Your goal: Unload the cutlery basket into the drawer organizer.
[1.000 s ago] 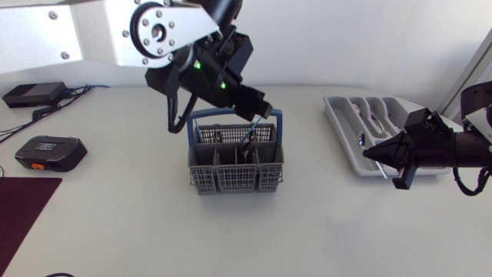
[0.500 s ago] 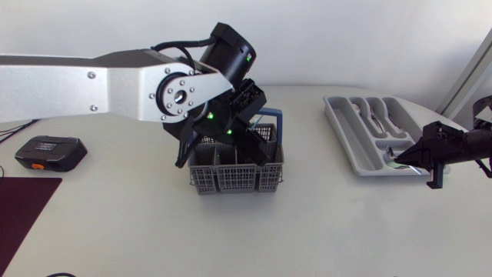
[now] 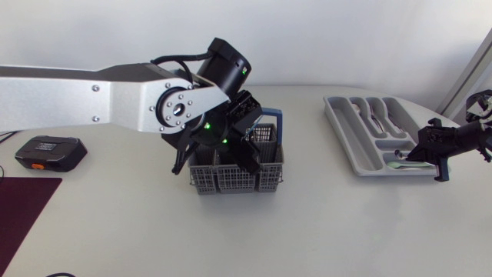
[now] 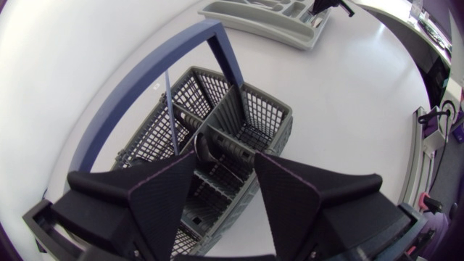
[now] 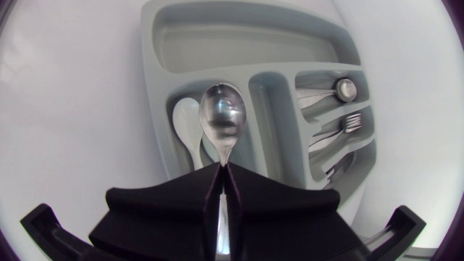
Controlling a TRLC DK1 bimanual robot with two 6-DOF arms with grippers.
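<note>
The grey cutlery basket [image 3: 231,178] with its blue handle [image 3: 274,123] stands mid-table. My left gripper [image 3: 233,148] hangs open just over it. In the left wrist view the fingers [image 4: 221,190] stand apart above the basket [image 4: 264,119]. A metal cutlery piece [image 4: 205,145] sticks up in a compartment ahead of them, untouched. My right gripper [image 3: 416,157] is over the near end of the grey drawer organizer [image 3: 347,132], shut on a metal spoon [image 5: 223,119]. The spoon's bowl points out over the organizer [image 5: 239,43].
A white spoon [image 5: 187,127] lies in the compartment under the held spoon, and other cutlery [image 5: 342,90] lies in the slots beyond the empty one next to it. A black and orange device [image 3: 50,151] and a dark red mat [image 3: 23,204] lie at the table's left.
My left arm has swung down and lowered its gripper onto the basket. My right gripper has drawn back to the right with the spoon, along the organizer's near end.
</note>
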